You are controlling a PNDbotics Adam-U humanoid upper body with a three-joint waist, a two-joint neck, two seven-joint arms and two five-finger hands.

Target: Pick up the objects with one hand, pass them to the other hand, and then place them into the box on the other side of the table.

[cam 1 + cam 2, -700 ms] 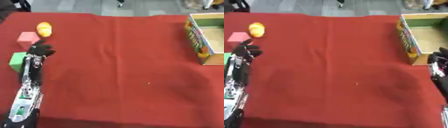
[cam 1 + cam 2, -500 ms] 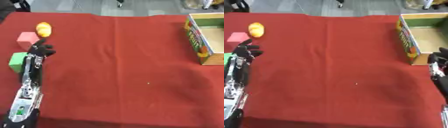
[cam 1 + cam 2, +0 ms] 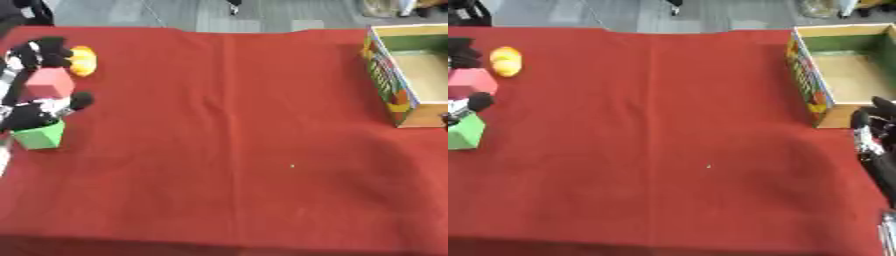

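Note:
A pink cube lies at the cloth's far left, between a yellow-orange rounded object behind it and a green cube in front. My left hand comes in from the left edge. Its fingers curl over the pink cube's far side and its thumb sits at the near side, but it is open and not holding the cube. The open cardboard box stands at the far right and looks empty. My right hand rests open at the right edge, just in front of the box, fingers up.
A red cloth covers the whole table, with a fold line down its middle. The cloth's front edge runs along the bottom of the view. Grey floor and dark shapes show beyond the far edge.
My left hand rose and turned, and its arm now comes in from the left edge instead of from the bottom. The right hand has stayed put.

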